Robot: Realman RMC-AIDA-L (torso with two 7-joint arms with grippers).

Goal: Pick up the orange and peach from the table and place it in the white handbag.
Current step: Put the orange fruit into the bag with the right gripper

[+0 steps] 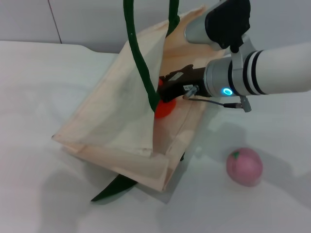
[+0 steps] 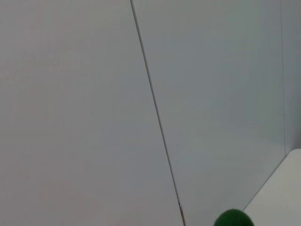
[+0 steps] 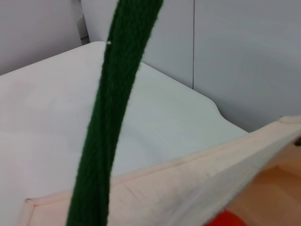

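While the white handbag (image 1: pixel 121 121) stood propped open on the table (image 1: pixel 39 77), its dark green handle (image 1: pixel 138 58) was drawn straight up out of the head view, presumably held by the left arm, whose gripper showed in no picture. The right arm (image 1: pixel 272 73) reached across from the right into the bag's mouth. Its right gripper (image 1: pixel 167 92) sat inside the opening, fingers nearly shut just above the orange (image 1: pixel 164 109), which lay partly hidden behind the handle and against the bag's inner wall. The right wrist view confirmed this placing: the cream rim of the bag ran close beneath, with a sliver of orange-red below it. The peach (image 1: pixel 244 166) lay on the table to the right of the bag, well apart from it and untouched.

Judged from this, the step in hand was leaving the orange in the bag. It would go best if the gripper lifted away, kept clear of the handle, and let the fruit stay where it lay.
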